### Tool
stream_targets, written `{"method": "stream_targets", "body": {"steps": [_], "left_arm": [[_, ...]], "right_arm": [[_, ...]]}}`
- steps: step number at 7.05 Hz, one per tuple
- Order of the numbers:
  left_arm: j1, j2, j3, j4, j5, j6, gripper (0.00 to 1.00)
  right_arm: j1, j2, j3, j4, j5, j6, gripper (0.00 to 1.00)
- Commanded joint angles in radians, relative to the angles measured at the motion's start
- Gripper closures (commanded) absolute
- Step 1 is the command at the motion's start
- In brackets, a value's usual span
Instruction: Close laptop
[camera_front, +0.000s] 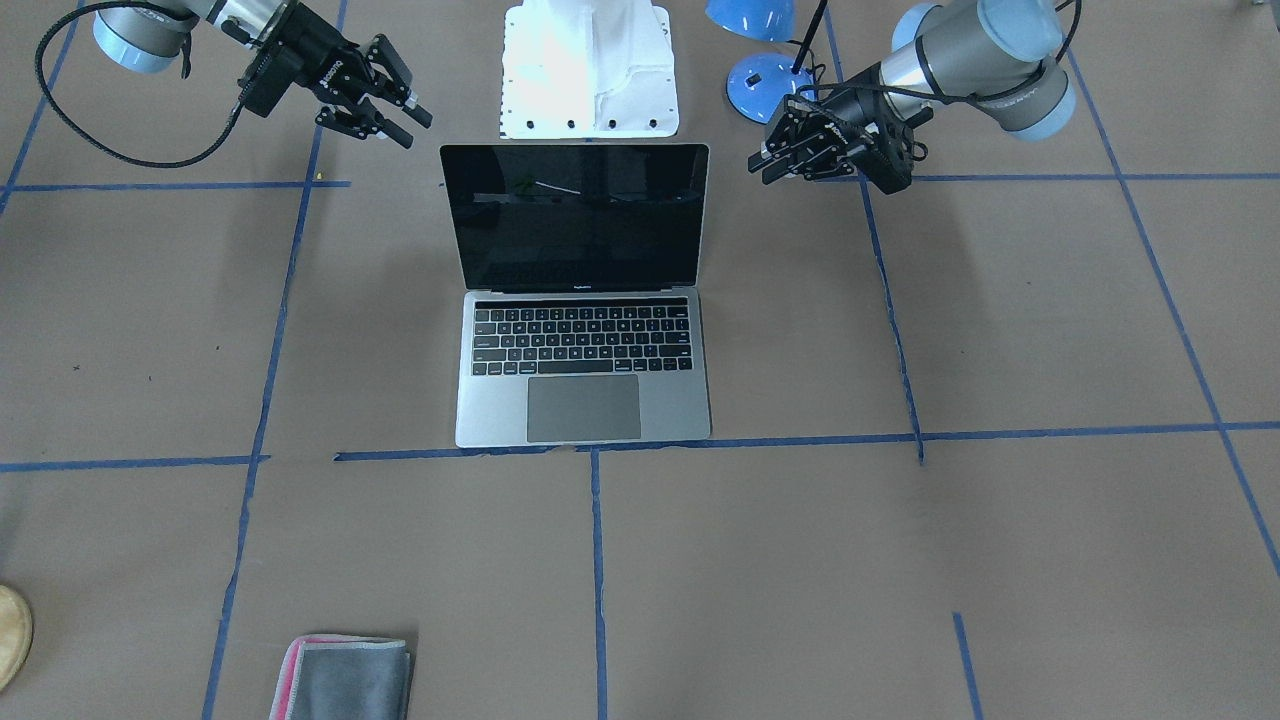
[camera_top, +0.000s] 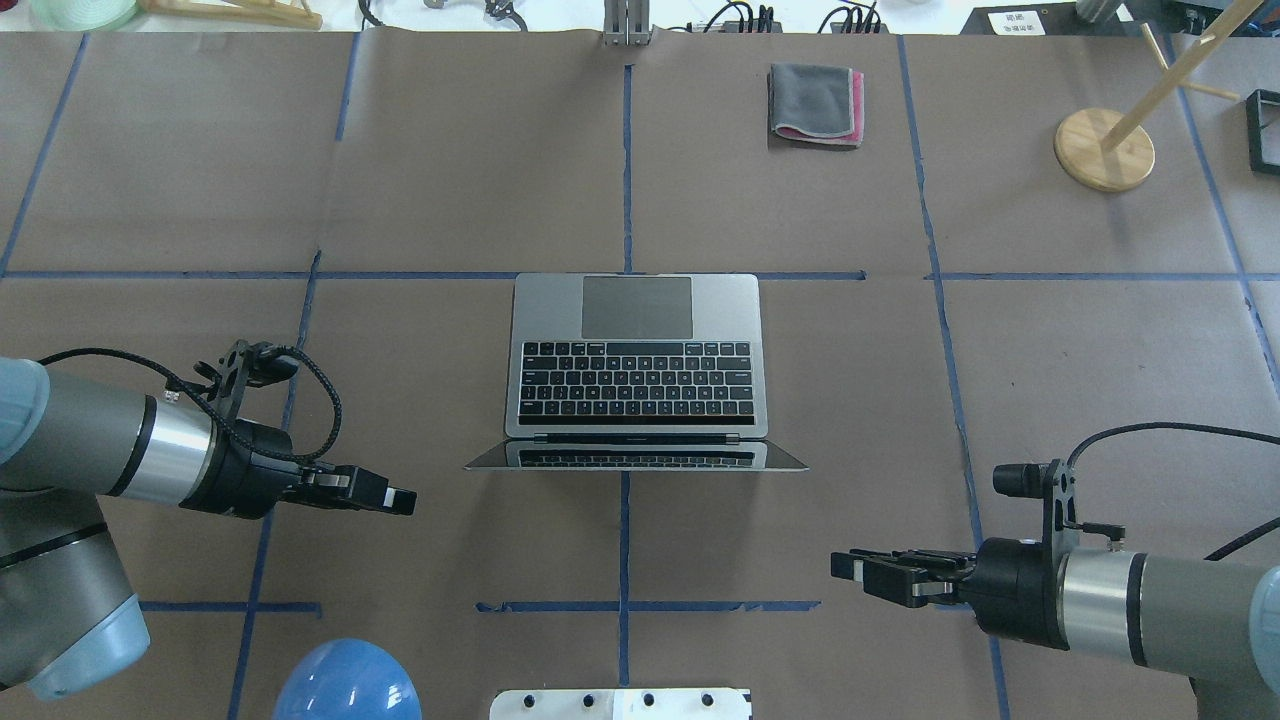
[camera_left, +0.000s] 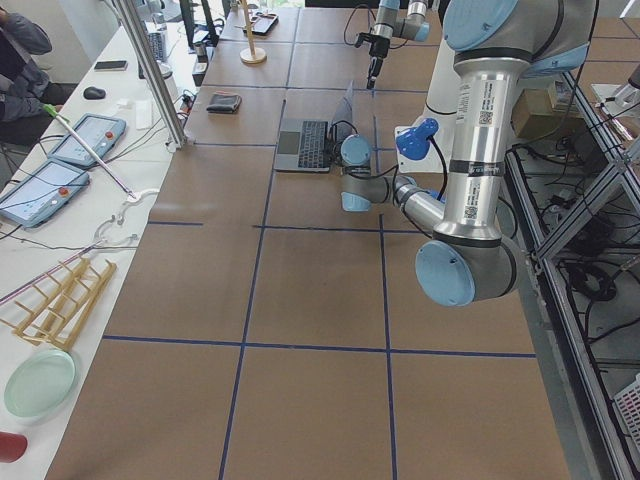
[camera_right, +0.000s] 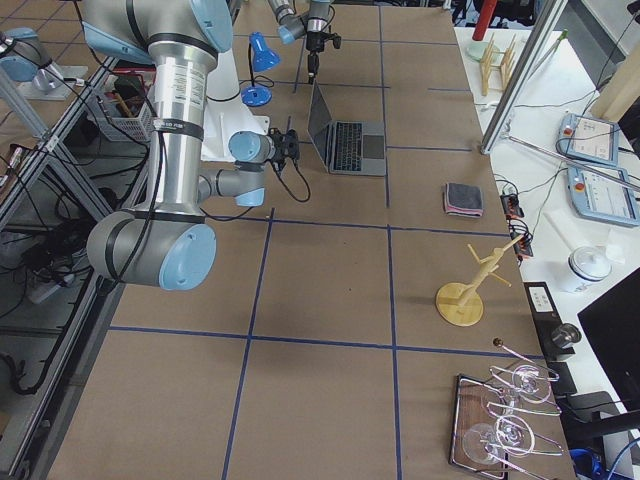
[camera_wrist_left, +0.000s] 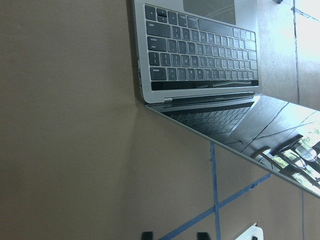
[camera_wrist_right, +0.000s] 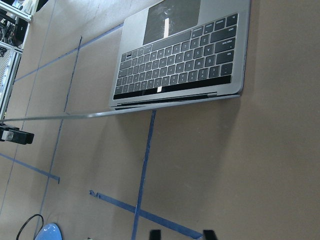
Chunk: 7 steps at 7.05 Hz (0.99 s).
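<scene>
The open laptop (camera_front: 583, 300) is flanked by the left hand (camera_front: 760, 168) and right hand (camera_front: 413, 128), both held spread and empty, presumably to push its lid down.

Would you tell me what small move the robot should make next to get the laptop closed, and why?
Probably bring the left gripper in behind the top edge of the lid of the slim grey metal laptop. The lid stands open, leaning back towards the robot; this gripper and the right gripper both hang clear of it with jaws open, and the left looks nearer.
</scene>
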Motion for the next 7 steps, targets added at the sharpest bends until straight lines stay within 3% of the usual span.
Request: {"method": "stream_targets", "body": {"steps": [1,3,5,7], "left_arm": [[0.032,-0.031,-0.001,0.0,0.008,-0.003,0.96],[0.093,-0.039,-0.026,-0.002,0.093,-0.032,0.96],[0.094,-0.048,-0.058,0.0,0.115,-0.095,0.99],[0.095,-0.048,-0.063,0.0,0.166,-0.097,1.0]], "right_arm": [[-0.012,0.04,0.0,-0.033,-0.046,0.003,0.8],[-0.042,0.109,0.0,-0.108,-0.112,0.006,0.83],[-0.041,0.114,-0.003,-0.11,-0.116,0.006,0.97],[-0.042,0.119,-0.006,-0.11,-0.15,0.009,1.0]]}}
